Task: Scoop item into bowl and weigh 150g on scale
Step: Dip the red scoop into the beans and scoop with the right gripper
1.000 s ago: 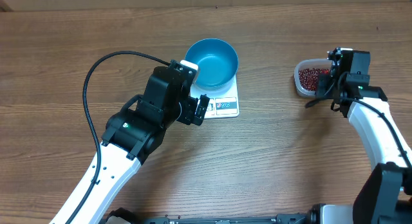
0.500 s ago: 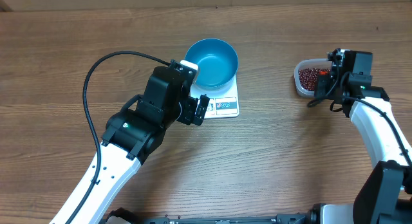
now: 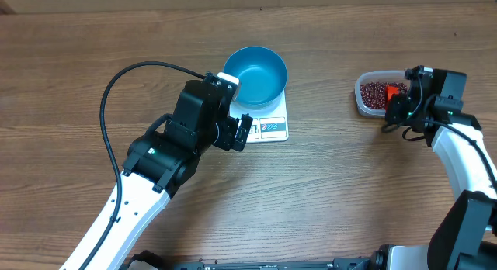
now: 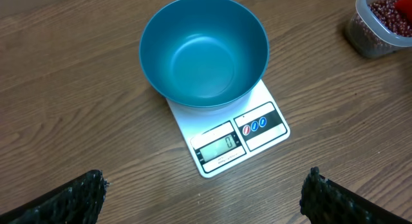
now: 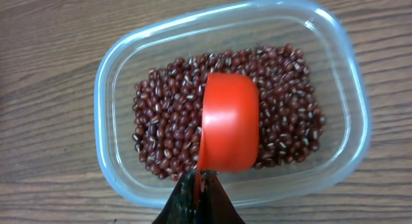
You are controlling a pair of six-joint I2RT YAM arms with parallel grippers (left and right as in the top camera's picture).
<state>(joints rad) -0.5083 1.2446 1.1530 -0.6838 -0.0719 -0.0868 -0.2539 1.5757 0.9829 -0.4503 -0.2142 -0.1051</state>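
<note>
The blue bowl (image 3: 256, 74) (image 4: 203, 50) stands empty on the white scale (image 3: 273, 128) (image 4: 254, 130), whose display reads 0. Dark red-brown beans (image 3: 374, 92) (image 5: 164, 124) fill the bottom of a clear plastic tub (image 3: 360, 102) (image 5: 103, 89) at the right. A red scoop (image 3: 394, 90) (image 5: 230, 124) lies with its cup on the beans. My right gripper (image 5: 200, 185) is shut on the scoop's thin handle at the tub's near rim. My left gripper (image 4: 205, 185) hangs wide open just in front of the scale, with nothing between its fingers.
The table is bare wood around the scale and the tub. A black cable (image 3: 132, 72) loops from the left arm over the table's left half. The tub stands about two hands' widths to the right of the scale.
My right gripper has turned a little, and the red scoop now shows over the beans. The left arm, bowl and scale have not moved.
</note>
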